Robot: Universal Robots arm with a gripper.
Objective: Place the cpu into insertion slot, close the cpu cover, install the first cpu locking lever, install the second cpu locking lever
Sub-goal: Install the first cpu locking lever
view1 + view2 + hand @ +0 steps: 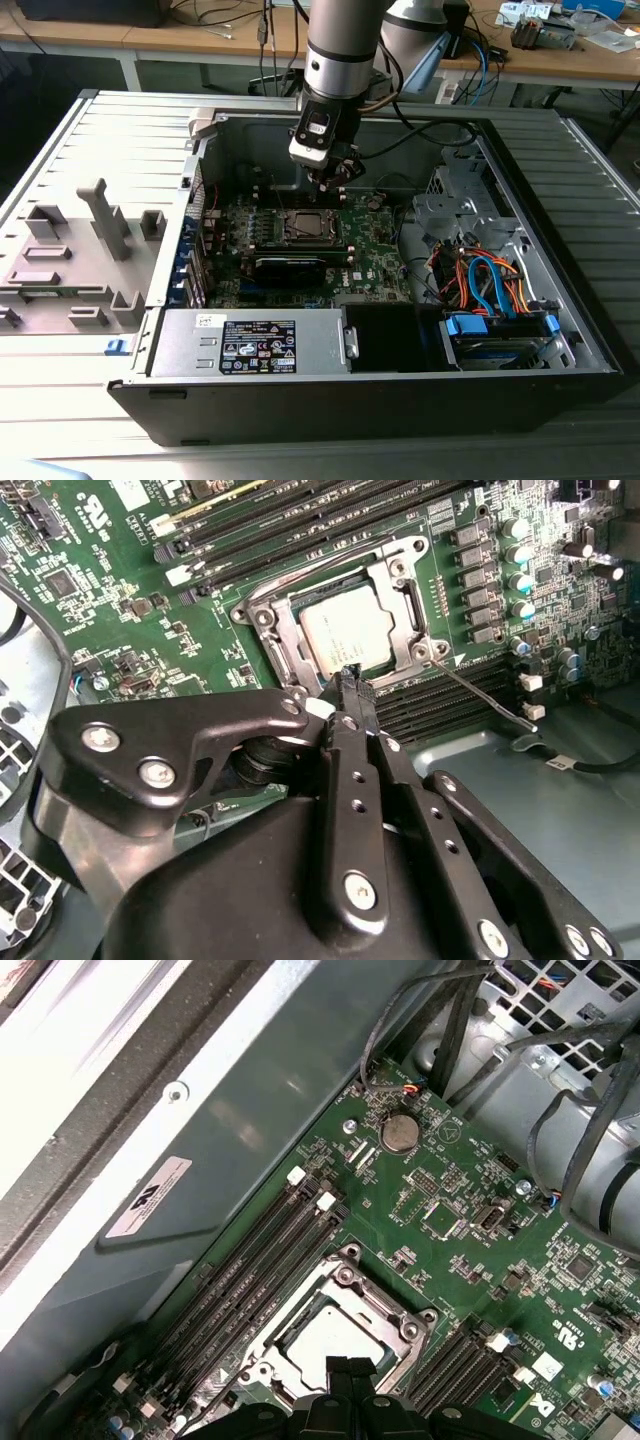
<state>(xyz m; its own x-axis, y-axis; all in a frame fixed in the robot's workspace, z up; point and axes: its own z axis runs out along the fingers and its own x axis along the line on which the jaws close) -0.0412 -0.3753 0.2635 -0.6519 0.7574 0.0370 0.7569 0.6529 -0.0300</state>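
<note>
Hovers, end effector (350, 676) pinched narrow, empty, above cpu (345, 635) under cpu cover (408, 605); stiff springy lever (487, 692) likely best pushed near tip.

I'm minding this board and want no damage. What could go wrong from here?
The gripper is close to the edge of the cpu cover, beside the cpu; a slanted push might scrape either. The thin locking lever juts out across the memory slots, seemingly unlatched; it could slip from the gripper and strike them.
</note>
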